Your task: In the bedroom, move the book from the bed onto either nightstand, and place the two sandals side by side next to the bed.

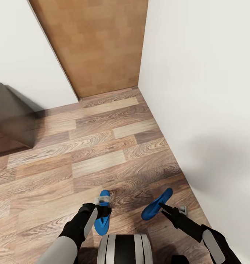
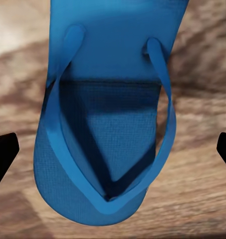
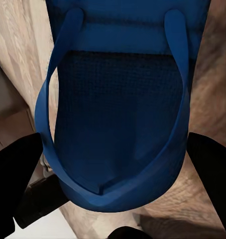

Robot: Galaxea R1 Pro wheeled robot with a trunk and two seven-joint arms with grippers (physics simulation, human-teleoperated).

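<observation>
At the bottom of the head view, the left gripper (image 1: 102,209) is open around a sandal (image 1: 102,216) whose long axis runs up-down in frame. The right gripper (image 1: 169,209) clamps the other sandal (image 1: 156,204), tilted toward upper right above the floor (image 1: 102,154).

My base stands on a wood-plank floor (image 1: 102,146) of mixed brown and pale boards. A dark cabinet (image 1: 11,113) rests on it against the white wall (image 1: 213,91). A wooden door (image 1: 99,44) meets the floor ahead.
</observation>
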